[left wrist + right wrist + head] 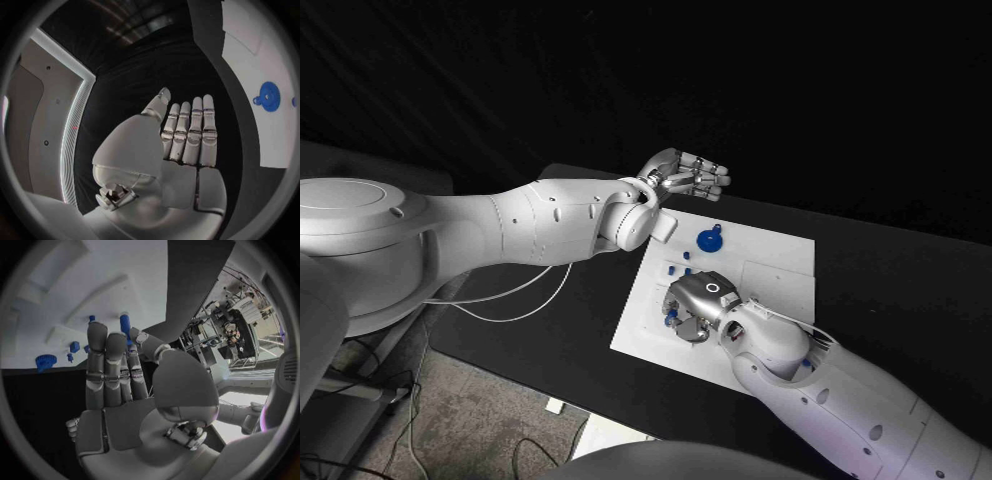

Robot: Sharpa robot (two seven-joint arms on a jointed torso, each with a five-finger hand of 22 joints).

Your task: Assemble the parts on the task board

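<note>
Nearest the head camera, the right arm [862, 410] came in from five o'clock and ended in the right hand [702, 303], which sat low over the near-left part of the white task board [776, 262]. Its wrist view showed the fingers [106, 365] bent and close together, with the thumb tip against a tall blue peg [125, 325] standing in the board; whether the hand actually pinched that peg could not be told. Small blue parts [681, 270] stood just beyond the hand at about eleven o'clock from it, and a knurled blue knob [45, 361] lay off to one side in the wrist view. A round blue disc with a tab [710, 240] lay on the board's far-left area. The left hand [687, 176] hovered off the board's far corner, at twelve o'clock from the disc, holding nothing, its fingers [195, 130] straight and pressed side by side.
</note>
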